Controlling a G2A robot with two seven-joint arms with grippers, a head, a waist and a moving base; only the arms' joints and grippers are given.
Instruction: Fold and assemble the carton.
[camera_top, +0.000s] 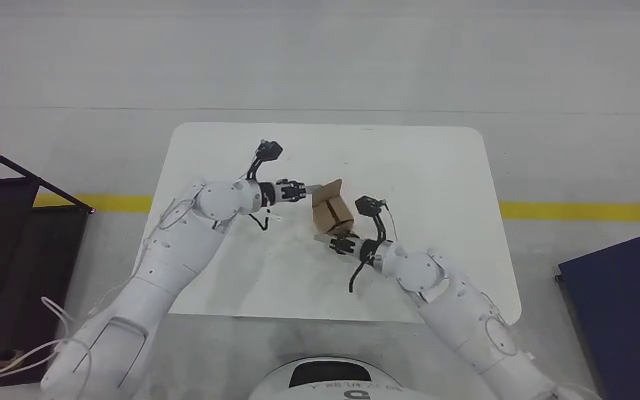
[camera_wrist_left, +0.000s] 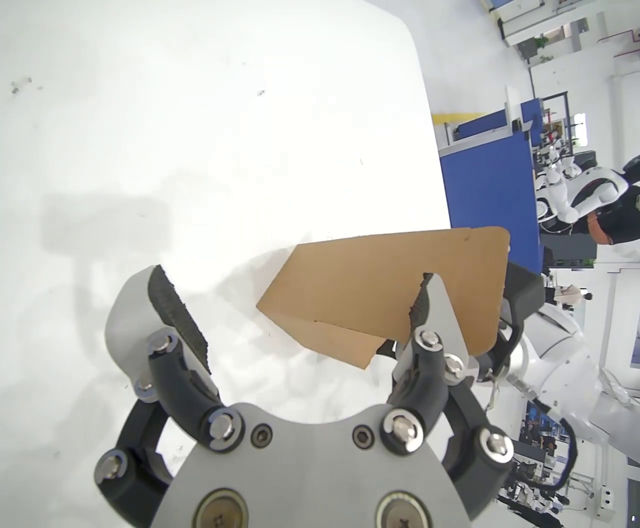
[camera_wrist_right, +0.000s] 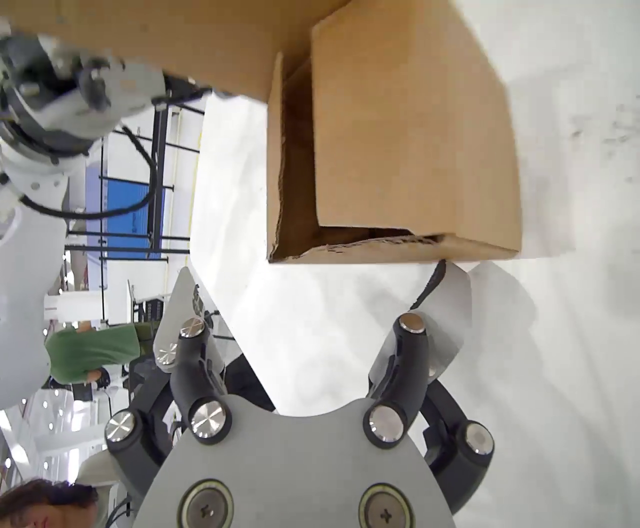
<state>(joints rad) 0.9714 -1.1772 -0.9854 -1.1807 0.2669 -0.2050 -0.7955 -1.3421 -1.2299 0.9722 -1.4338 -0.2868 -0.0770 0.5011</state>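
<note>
You have the carton (camera_top: 335, 205) near the middle of the white table (camera_top: 430, 160), standing partly formed between the two grippers. In the right wrist view the carton (camera_wrist_right: 410, 125) turns an open end to you: a side flap is folded across most of the mouth, and through the remaining gap you see only dark, bare cardboard walls. The right gripper (camera_wrist_right: 320, 300) sits just in front of that mouth with its jaws spread wide, gripping nothing. One fingertip (camera_wrist_right: 442, 275) sits right at the carton's lower edge. On the other side, the left gripper (camera_wrist_left: 300, 315) is also spread wide and grips nothing. A long brown flap (camera_wrist_left: 400, 295) stands just beyond its fingers.
</note>
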